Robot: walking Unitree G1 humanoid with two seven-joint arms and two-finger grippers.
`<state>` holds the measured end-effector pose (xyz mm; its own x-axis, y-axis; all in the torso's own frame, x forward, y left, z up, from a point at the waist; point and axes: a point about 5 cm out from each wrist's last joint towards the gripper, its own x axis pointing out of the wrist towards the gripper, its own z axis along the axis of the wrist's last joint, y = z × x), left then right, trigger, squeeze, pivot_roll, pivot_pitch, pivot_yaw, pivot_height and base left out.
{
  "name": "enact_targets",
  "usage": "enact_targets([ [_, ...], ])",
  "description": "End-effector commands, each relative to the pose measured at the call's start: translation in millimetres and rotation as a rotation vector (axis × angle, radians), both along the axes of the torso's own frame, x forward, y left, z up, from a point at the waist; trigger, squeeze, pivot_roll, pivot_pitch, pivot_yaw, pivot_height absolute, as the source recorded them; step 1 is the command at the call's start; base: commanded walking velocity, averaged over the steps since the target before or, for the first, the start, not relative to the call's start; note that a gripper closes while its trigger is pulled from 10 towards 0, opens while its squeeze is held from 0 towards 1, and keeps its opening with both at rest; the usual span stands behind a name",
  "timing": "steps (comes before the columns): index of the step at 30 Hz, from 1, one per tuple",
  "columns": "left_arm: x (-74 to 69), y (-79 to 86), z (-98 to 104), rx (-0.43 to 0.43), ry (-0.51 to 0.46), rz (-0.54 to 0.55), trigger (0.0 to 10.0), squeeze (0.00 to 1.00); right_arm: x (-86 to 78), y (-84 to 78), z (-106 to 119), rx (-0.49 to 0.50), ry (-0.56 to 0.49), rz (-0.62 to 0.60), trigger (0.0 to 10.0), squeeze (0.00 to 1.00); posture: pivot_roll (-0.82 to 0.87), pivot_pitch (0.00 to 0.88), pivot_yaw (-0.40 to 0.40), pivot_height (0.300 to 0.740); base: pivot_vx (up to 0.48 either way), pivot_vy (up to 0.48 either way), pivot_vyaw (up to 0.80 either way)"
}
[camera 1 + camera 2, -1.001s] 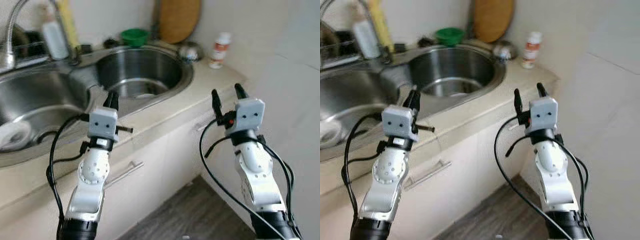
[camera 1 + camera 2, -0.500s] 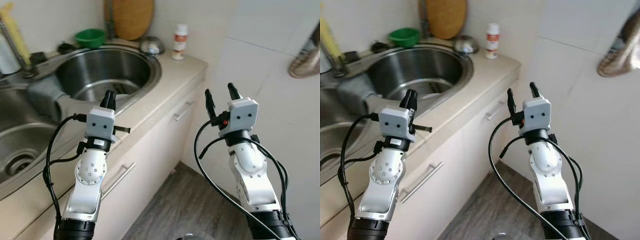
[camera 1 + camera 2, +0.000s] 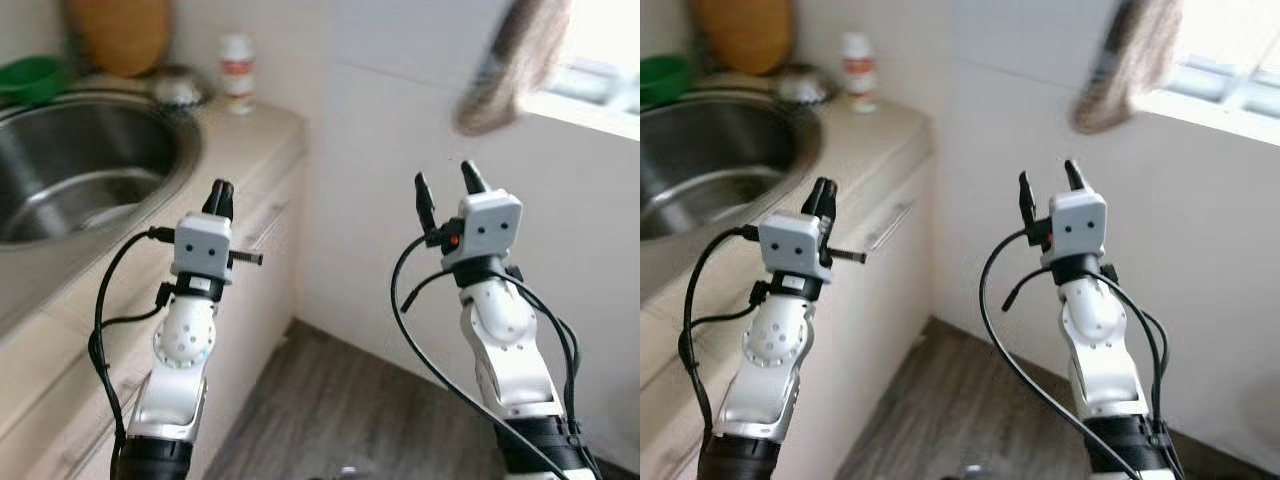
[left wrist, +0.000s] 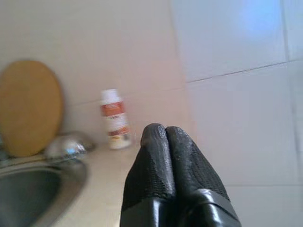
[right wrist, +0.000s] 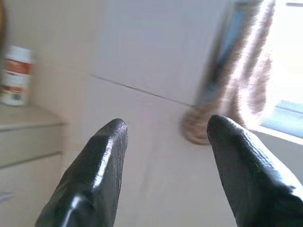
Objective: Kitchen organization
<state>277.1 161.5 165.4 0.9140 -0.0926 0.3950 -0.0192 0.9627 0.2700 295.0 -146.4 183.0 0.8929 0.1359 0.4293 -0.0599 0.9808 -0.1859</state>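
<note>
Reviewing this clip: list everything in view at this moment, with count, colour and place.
Sink: one, steel, round, set in the counter at left.
Counter: one, beige, ends at the tiled wall.
Bottle: one, white with a red label, upright at the counter's back corner.
Cutting board: one, tan, leaning on the wall behind the sink.
Bowl: one, green, behind the sink.
Small steel dish: one, beside the bottle.
Cabinet handles: two, silver, below the counter.
Towel: one, brown, blurred, hanging near the window.
Floor: grey wood.
Left gripper: shut, empty.
Right gripper: open, empty.
</note>
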Motion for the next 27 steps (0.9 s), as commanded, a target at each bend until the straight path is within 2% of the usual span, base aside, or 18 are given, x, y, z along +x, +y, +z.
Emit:
enact_targets([
  [1,0.0,-3.1,2.5,-0.009,-0.006,-0.017,10.0,0.0,0.5,-1.9,2.4,-0.002,-0.014,-0.009,10.0,0.0,-0.03,0.0,-0.034,0.74,0.0,0.48,-0.77],
  [8,-0.1,-3.5,2.9,-0.009,-0.01,-0.02,10.0,0.0,1.3,-1.7,2.2,-0.003,-0.014,-0.008,10.0,0.0,-0.03,0.0,-0.035,0.74,0.0,0.468,-0.77],
  [19,-1.6,-4.9,1.9,0.01,-0.016,-0.025,10.0,0.0,1.9,-1.7,1.7,-0.008,-0.019,-0.009,10.0,0.0,-0.03,0.0,-0.036,0.74,0.0,0.0,-0.77],
  [24,-1.3,-5.8,0.6,0.017,-0.006,-0.027,10.0,0.0,1.8,-1.9,2.0,-0.009,-0.023,-0.012,10.0,0.0,-0.04,0.0,-0.034,0.74,0.0,-0.48,-0.77],
  [27,-1.1,-5.9,0.5,0.016,-0.006,-0.028,10.0,0.0,1.7,-2.0,2.3,-0.009,-0.024,-0.012,10.0,0.0,-0.04,0.0,-0.033,0.74,0.0,0.0,-0.77],
])
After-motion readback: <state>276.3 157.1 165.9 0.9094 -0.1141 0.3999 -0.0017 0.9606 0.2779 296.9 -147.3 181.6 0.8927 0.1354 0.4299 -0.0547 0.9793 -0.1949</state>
